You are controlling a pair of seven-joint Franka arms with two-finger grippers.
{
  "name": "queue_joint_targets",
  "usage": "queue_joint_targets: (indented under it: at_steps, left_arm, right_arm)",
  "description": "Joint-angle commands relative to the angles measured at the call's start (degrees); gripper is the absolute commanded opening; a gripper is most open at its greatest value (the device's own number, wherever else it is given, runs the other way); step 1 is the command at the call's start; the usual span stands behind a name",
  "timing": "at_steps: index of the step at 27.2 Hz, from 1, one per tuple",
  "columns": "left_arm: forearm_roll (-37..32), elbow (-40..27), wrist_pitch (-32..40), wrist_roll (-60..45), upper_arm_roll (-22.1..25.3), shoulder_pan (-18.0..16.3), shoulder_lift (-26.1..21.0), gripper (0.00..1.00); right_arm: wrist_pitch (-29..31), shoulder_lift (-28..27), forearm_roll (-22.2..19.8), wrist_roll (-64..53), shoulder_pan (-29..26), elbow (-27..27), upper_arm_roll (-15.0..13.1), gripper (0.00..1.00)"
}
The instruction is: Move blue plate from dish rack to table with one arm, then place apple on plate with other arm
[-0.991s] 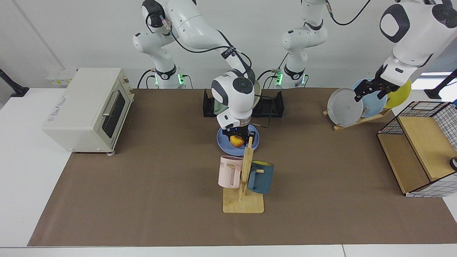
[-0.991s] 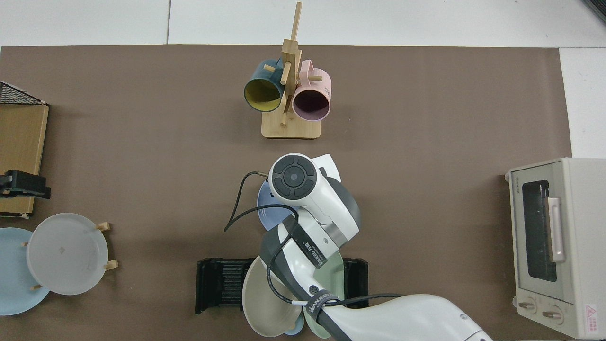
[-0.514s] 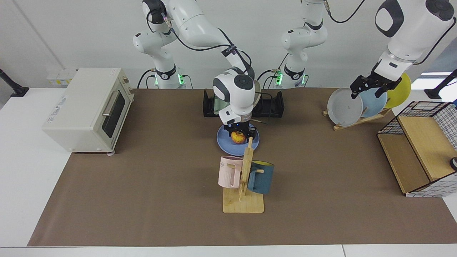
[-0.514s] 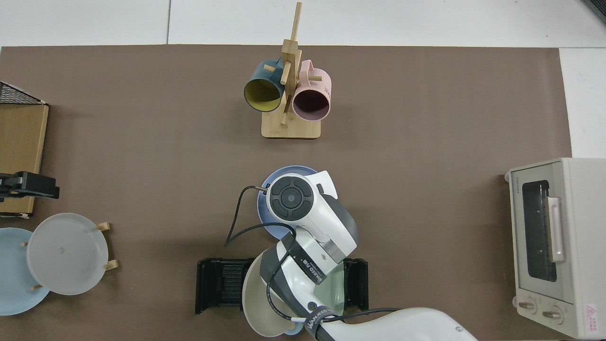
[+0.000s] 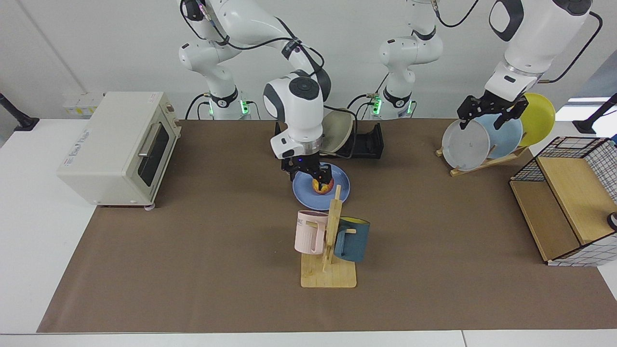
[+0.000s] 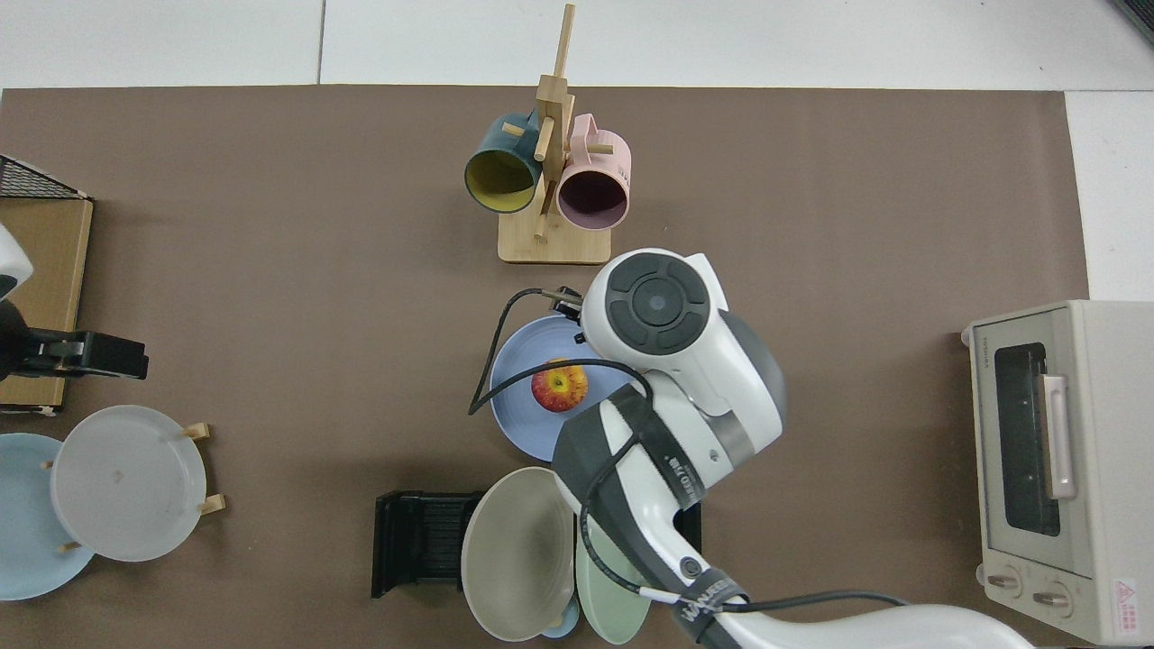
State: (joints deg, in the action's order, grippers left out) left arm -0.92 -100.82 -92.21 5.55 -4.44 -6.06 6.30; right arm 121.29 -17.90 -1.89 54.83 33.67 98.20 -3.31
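Facing view: we see the right gripper [image 5: 314,174] tilted over the apple [image 5: 322,186] on the blue plate [image 5: 308,195], jaws' gap hidden; left gripper [image 5: 489,112] waits, jaws spread.

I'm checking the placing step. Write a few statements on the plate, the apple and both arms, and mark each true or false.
1. The apple lies on the blue plate. True.
2. The blue plate stands in the dish rack. False: it lies flat on the table, in front of the rack.
3. The right pincer is beside the apple, over the plate. True.
4. The left pincer holds the apple. False: it hangs above the plates on the wooden stand.
5. Two mugs hang on the mug tree. True.
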Motion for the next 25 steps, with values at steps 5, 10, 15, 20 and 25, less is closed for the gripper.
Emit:
queue_joint_targets:
  at_steps: [5, 10, 15, 20, 25]
  left_arm:
    - [-0.92, 2.89, 0.98, 0.16, 0.66, 1.31, 0.81, 1.00]
    - [-0.92, 3.61, 1.07, 0.16, 0.75, 1.31, 0.81, 1.00]
    - [-0.92, 3.70, 0.98, 0.16, 0.75, 1.31, 0.81, 1.00]
    - [-0.92, 3.70, 0.98, 0.16, 0.75, 1.31, 0.81, 1.00]
    - [-0.92, 3.70, 0.98, 0.16, 0.75, 1.31, 0.81, 1.00]
  right_arm:
    - [-7.29, 7.08, -1.27, -21.85, -10.80, 0.86, 0.94, 1.00]
    - [-8.87, 9.11, -1.01, -32.66, -16.34, 0.86, 0.94, 1.00]
    - [-10.01, 10.69, -0.31, -45.31, -23.02, 0.94, 0.94, 1.00]
    - [-10.46, 11.66, -0.31, -53.85, -27.68, 0.77, 1.03, 1.00]
    - [-11.86, 14.46, -0.22, -54.91, -28.30, 0.07, 0.68, 1.00]
